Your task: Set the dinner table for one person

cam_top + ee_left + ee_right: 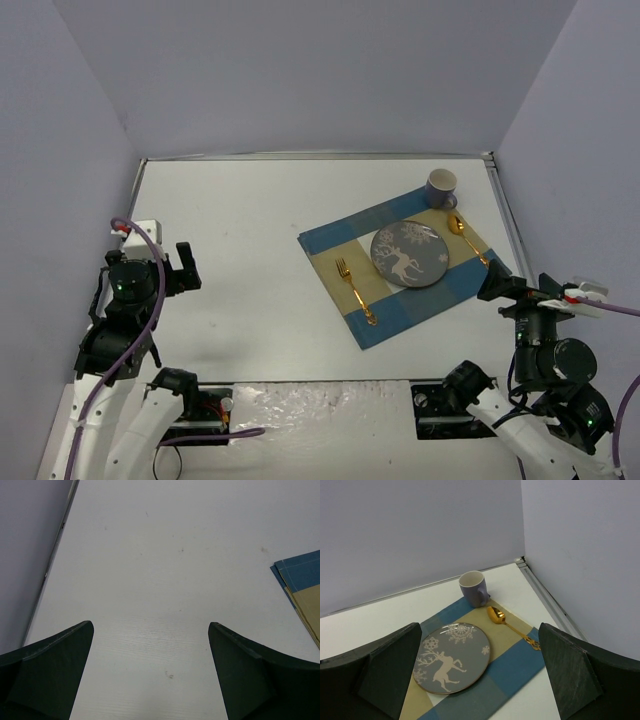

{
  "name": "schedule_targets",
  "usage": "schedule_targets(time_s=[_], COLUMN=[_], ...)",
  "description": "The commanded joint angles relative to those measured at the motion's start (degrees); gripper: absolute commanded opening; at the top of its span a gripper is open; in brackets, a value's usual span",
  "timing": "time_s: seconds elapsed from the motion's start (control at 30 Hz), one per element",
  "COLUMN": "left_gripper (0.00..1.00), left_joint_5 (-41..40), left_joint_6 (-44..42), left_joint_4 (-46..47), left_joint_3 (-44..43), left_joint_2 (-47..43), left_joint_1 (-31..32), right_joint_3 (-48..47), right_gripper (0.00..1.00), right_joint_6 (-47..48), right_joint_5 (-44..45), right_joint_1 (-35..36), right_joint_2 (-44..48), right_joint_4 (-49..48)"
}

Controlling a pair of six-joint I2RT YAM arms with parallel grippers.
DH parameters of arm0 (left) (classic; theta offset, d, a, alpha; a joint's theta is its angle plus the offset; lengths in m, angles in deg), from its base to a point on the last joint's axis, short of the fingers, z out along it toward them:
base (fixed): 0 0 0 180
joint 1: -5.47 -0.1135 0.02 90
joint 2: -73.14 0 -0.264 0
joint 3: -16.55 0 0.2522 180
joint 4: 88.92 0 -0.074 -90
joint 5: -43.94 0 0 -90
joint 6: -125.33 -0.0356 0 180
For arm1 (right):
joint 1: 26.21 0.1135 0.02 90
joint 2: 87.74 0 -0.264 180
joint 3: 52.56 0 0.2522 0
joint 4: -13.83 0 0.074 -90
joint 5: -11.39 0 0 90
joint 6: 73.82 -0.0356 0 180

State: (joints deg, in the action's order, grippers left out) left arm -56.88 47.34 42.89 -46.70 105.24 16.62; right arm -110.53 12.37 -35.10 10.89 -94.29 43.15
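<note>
On the white dinner table lies a blue-and-beige checked placemat. A grey plate with a white deer sits in its middle. A gold fork lies left of the plate and a gold spoon right of it. A purple mug stands upright at the mat's far corner. My right gripper is open and empty, off the mat's right corner; its view shows the plate, spoon and mug. My left gripper is open and empty over bare table at the left.
A thin metal rim runs along the table's right and far edges, with lavender walls close behind. The left wrist view shows the left rim and a corner of the placemat. Both arm bases stand at the near edge.
</note>
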Motion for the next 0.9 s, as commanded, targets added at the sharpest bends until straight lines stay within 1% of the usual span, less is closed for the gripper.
schedule_targets(time_s=[0.0,0.1,0.4,0.87], left_gripper=[0.97,0.97,0.97,0.97], left_joint_5=[-1.5,-1.3,-0.2,0.9], left_joint_6=[0.0,-0.2,0.0,-0.1], left_joint_4=[7.7,9.0,9.6,10.2], left_joint_3=[0.7,1.8,2.6,2.6], left_joint_2=[0.7,0.9,1.2,2.3], left_joint_1=[-0.4,-0.4,-0.5,-0.5], right_joint_3=[1.4,2.3,1.6,1.1], right_gripper=[1.0,1.0,1.0,1.0], right_joint_6=[-2.4,-2.0,-2.8,-2.0], right_joint_5=[4.9,2.0,5.0,2.6], right_joint_1=[0.1,0.1,0.1,0.1], right_joint_2=[1.0,1.8,1.3,0.6], right_joint_4=[-3.1,-3.2,-3.1,-3.0])
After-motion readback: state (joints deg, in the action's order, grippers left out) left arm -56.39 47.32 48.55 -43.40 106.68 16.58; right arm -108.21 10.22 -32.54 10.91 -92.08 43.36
